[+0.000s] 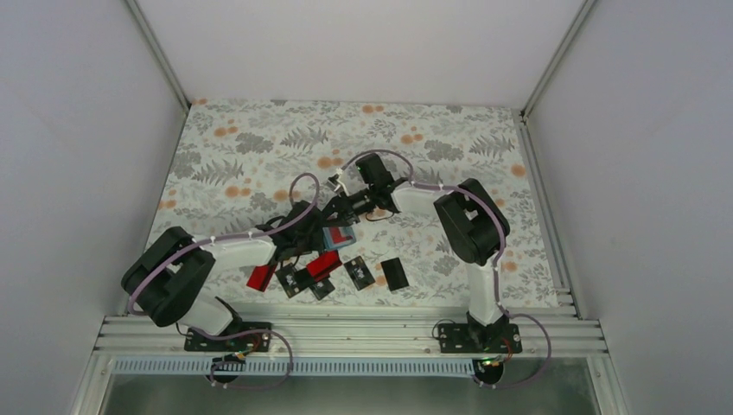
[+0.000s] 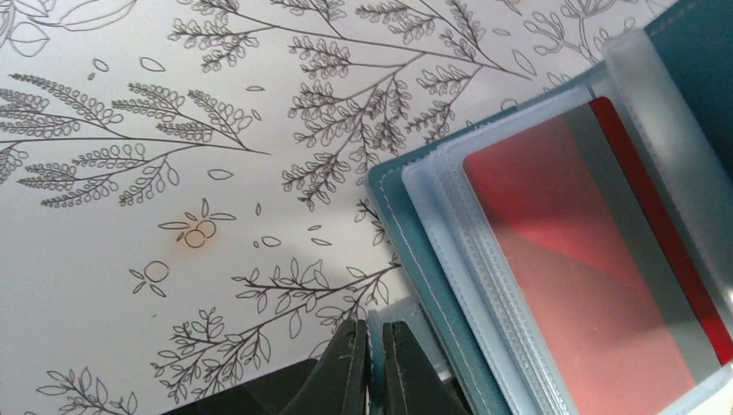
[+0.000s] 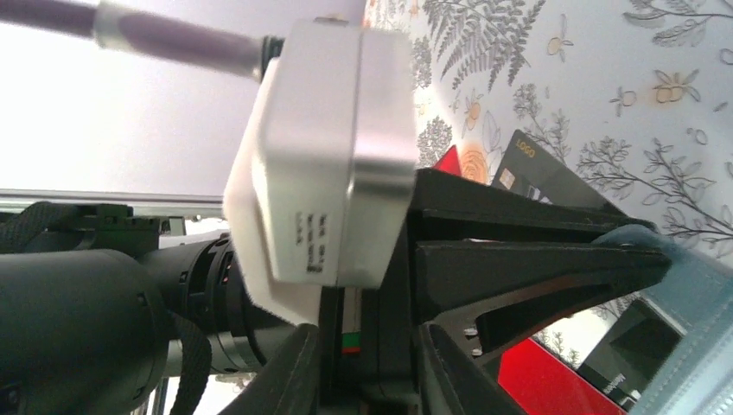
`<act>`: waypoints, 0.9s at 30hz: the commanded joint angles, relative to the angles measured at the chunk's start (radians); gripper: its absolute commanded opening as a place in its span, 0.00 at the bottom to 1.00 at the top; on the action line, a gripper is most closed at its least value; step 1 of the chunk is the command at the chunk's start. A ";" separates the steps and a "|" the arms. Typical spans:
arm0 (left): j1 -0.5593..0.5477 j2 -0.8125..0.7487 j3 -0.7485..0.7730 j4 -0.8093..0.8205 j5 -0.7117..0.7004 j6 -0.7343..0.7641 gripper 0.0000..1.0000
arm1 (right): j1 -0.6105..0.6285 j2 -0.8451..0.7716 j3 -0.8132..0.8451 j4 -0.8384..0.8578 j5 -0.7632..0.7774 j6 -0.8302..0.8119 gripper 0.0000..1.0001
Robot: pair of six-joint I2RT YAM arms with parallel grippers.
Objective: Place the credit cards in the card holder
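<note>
Top external view: you see both arms reaching to the middle of the floral-printed table cover (image 1: 259,147). The left gripper (image 1: 313,226) and the right gripper (image 1: 344,207) meet over the teal-blue, soft folding card holder (image 1: 339,236), which lies open just beyond the loose cards.

Several small, thin rectangular credit cards (image 1: 394,273), some bright red and some black with white print, lie in a row near the front edge of the cover, between the two arm bases. The red ones sit toward the left of the row and a black one sits at its right end.

Left wrist view: the left gripper's fingers (image 2: 350,380) are pressed together. Between them you see a corner of the clear plastic sleeves (image 2: 449,233) at the card holder's lower edge. One bright red card (image 2: 553,251) sits inside the top sleeve.

Right wrist view: the silver camera housing (image 3: 328,147) on the left wrist fills the centre. Beyond it, the left gripper's black fingers pinch the teal edge at the right. The right gripper's own fingers (image 3: 290,376) show only at the bottom edge; you cannot tell whether they are wide, narrow or holding anything.
</note>
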 commanded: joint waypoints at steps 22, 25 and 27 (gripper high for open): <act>0.020 0.086 0.122 0.108 0.041 0.095 0.02 | -0.137 0.054 -0.121 -0.047 0.283 -0.090 0.17; 0.020 0.106 0.140 0.098 0.037 0.102 0.02 | -0.150 0.025 -0.138 -0.043 0.294 -0.094 0.17; 0.021 0.120 0.152 0.090 0.032 0.108 0.02 | -0.154 0.009 -0.146 -0.039 0.291 -0.096 0.16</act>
